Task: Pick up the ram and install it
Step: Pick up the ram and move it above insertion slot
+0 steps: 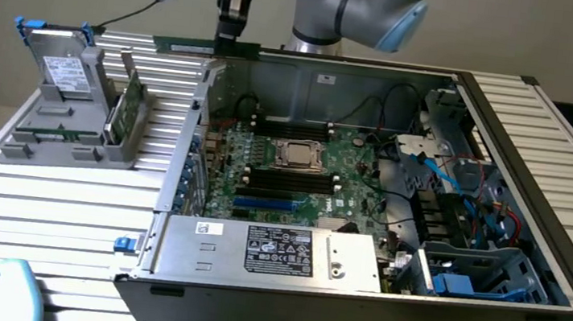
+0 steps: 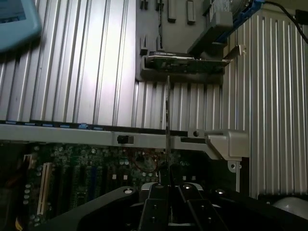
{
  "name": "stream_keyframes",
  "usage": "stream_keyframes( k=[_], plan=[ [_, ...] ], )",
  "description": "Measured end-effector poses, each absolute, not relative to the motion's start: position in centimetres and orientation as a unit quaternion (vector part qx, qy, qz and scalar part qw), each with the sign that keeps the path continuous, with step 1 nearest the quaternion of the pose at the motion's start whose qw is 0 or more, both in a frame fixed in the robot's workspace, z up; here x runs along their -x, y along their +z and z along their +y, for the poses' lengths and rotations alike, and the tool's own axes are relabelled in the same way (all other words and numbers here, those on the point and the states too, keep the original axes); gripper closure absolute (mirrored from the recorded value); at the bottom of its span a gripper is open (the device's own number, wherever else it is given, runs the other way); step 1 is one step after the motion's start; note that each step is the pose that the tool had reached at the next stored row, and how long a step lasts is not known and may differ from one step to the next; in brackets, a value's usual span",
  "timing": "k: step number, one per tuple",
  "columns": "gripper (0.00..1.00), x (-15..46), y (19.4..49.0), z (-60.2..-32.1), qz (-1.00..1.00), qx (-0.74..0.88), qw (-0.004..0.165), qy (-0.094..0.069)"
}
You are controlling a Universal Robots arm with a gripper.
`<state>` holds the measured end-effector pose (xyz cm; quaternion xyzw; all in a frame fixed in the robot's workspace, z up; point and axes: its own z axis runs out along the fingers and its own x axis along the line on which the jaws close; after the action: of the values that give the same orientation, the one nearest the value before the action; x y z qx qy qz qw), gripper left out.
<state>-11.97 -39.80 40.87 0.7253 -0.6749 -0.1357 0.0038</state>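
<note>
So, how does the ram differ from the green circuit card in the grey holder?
The ram is long and narrow; the green circuit card is taller.
The ram is darker; the green circuit card is lighter green.
The ram is clamped in the gripper, lying level; the green circuit card stands in the grey holder.
Both are thin circuit boards.

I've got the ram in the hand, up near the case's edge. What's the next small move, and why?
Probably carry it level over the motherboard toward the black memory slots beside the processor socket. The hand is shut on the ram, which hangs by the case's rim rather than over the slots, so it likely needs to travel inward before any descent.
</note>
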Motion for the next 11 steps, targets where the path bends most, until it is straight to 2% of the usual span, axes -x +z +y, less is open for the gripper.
stream_keyframes(
  k=[11],
  plan=[
    [0.87, 8.1, 41.5, -40.2, -0.675, -0.725, 0.005, -0.137]
  ],
)
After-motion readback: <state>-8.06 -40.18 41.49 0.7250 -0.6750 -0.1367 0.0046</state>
